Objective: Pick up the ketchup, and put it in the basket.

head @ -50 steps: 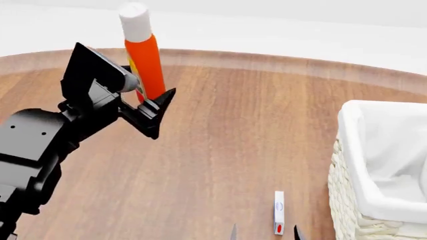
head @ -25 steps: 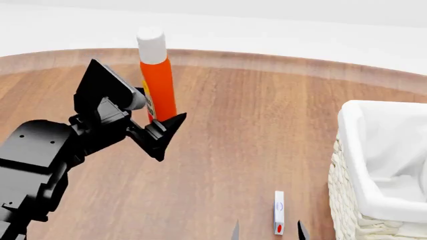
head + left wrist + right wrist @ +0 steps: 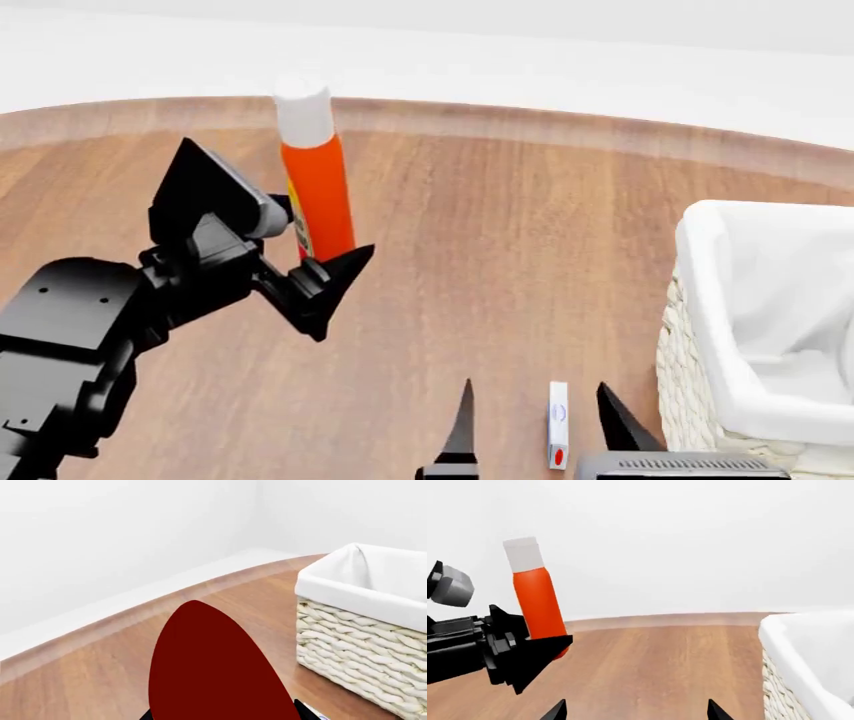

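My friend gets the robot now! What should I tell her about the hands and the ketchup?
Left gripper: shut on the ketchup, held upright, lifted above the wooden table.
Right gripper: open, empty, low near a small white box.
Basket: on the robot's right side; nothing visible inside but its white liner.
Done: pick-up. Left: carry the bottle over to the basket, lower it in, let go.

- My left arm (image 3: 80,340) reaches up from the lower left of the head view, black and bent at the wrist.
- My left gripper (image 3: 310,250) is raised above the table, its jaws clamped on the lower body of the ketchup (image 3: 316,190), which stands upright in the grip.
- My right gripper (image 3: 534,425) sits low at the near edge of the head view, its two pointed fingers spread apart and holding nothing.
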You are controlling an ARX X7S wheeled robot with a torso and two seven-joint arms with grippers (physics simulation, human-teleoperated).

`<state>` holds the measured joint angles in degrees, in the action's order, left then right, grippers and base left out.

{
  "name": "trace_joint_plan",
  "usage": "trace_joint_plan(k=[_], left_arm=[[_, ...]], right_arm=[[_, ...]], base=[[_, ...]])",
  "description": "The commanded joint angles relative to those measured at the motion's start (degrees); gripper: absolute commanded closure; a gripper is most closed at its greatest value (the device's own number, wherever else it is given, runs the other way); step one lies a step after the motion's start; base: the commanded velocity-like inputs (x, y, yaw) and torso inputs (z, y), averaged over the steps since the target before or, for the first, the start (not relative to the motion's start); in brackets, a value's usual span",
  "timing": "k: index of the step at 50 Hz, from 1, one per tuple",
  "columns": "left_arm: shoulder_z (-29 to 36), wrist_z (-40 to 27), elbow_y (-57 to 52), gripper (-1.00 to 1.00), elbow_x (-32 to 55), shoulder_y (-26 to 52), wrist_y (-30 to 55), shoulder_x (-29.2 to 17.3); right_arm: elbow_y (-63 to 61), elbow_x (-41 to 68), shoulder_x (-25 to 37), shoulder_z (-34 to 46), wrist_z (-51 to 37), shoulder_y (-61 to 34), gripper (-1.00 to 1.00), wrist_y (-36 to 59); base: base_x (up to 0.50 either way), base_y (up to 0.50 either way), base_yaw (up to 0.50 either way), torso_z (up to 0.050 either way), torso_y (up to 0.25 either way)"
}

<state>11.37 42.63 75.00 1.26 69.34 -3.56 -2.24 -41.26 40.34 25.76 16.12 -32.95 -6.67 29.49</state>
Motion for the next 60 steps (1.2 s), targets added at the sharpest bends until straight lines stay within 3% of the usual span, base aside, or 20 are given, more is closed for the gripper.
trace_joint_plan(k=[1,9,23,39,60], left_arm=[[-3.8,3.0,0.0,1.0,0.5,0.3,0.9,1.0],[-4.4,4.3,0.0,1.0,0.3,-0.4,0.3,0.9],[-4.0,5.4,0.0,1.0,-0.4,-0.7,-0.6,1.0],[-3.0,6.4,0.0,1.0,-0.6,-1.1,-1.0,1.0],[-1.7,7.2,0.0,1.0,-0.6,-2.2,-1.6,1.0]], right_arm=[[-8.0,18.1,2.4,-6.8,-5.6,-7.9,-1.0,12.4],[-3.7,39.4,4.8,-10.5,-10.4,-15.8,-1.0,15.9],[4.4,57.1,7.4,-8.1,-16.5,-31.2,-1.0,20.0],[14.5,68.1,9.5,-4.5,-16.3,-45.4,-1.0,24.2],[22.1,69.1,9.0,-0.1,-13.8,-54.9,-1.0,28.3]], base=[[0.0,0.0,0.0,0.0,0.0],[0.0,0.0,0.0,0.0,0.0],[0.0,0.0,0.0,0.0,0.001],[0.0,0.0,0.0,0.0,0.001],[0.0,0.0,0.0,0.0,0.0]])
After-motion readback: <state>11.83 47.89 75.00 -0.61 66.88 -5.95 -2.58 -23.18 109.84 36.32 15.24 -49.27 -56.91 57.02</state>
